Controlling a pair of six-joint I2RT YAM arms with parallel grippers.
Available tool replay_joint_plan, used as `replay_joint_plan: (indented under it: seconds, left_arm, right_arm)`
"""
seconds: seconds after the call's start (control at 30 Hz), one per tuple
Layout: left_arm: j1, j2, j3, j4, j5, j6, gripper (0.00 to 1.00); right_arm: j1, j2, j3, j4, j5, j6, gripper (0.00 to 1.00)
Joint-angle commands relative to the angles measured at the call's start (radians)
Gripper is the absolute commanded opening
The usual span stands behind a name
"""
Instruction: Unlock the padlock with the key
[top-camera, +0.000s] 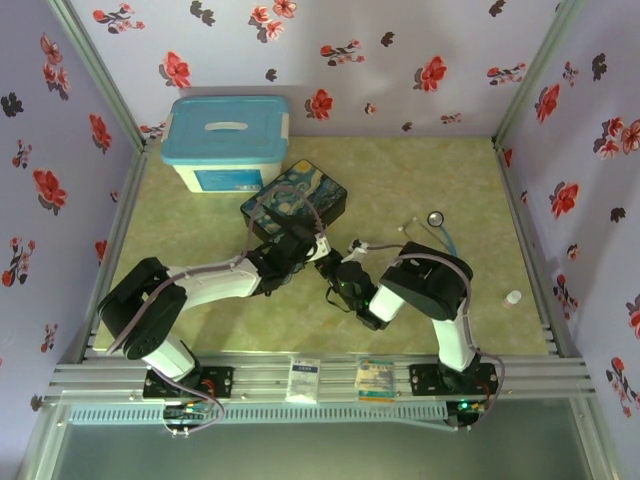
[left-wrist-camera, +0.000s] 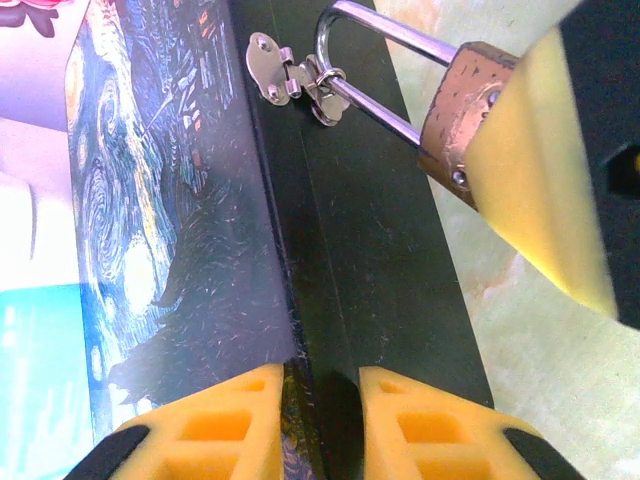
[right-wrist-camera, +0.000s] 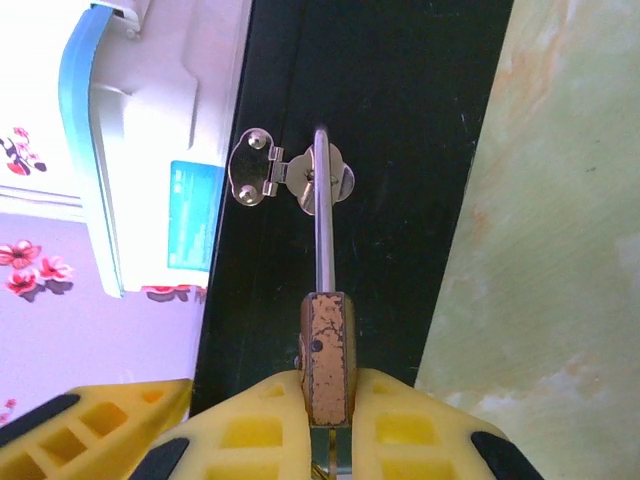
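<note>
Green marbled tabletop (top-camera: 420, 190). Right gripper (right-wrist-camera: 325, 425) clamps small brass padlock (right-wrist-camera: 326, 350), shackle (right-wrist-camera: 321, 220) through silver hasp (right-wrist-camera: 262, 178), likely steadying it for unlocking. Left gripper (left-wrist-camera: 320, 390) straddles dark starry-print box (left-wrist-camera: 150, 200) edge, probably bracing; whether fingers grip, cannot tell.

**A:** What colour is the padlock (right-wrist-camera: 325, 350) in the right claw (right-wrist-camera: 325, 388)?

**B:** Tarnished brass-gold, mottled with dark specks. Its shackle (right-wrist-camera: 321, 215) is bright silver. The pads (right-wrist-camera: 240, 430) gripping it are yellow with black backing.

**A:** And ahead of that claw?

**B:** A silver hasp (right-wrist-camera: 268, 178) on a black front. That is the box (left-wrist-camera: 160, 200). Ahead of the left claw (left-wrist-camera: 323, 392), its lid has a swirling print in dark blue, pale yellow and white.

**A:** The surface (right-wrist-camera: 545, 250)?

**B:** Marbled pale green and cream, right of the right claw.

**A:** Further off?

**B:** To that claw's left is a white tub (right-wrist-camera: 140, 150) with a light blue lid and teal label. The walls (top-camera: 400, 60) are lavender with red and black flowers.
</note>
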Motion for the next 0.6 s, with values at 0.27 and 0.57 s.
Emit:
replay_joint_plan:
  seconds: [0.27,0.57]
  left_arm:
    - [0.006,0.04,-0.105,-0.202,0.095,0.018,0.19]
    - [-0.002,0.028,-0.125,-0.194,0.092,0.017,0.19]
  right_arm:
    - [-0.02,0.153,0.193,0.04,0.159,0.364,0.0]
    - [-0.081,0.104,0.17,0.04,0.186,0.286,0.0]
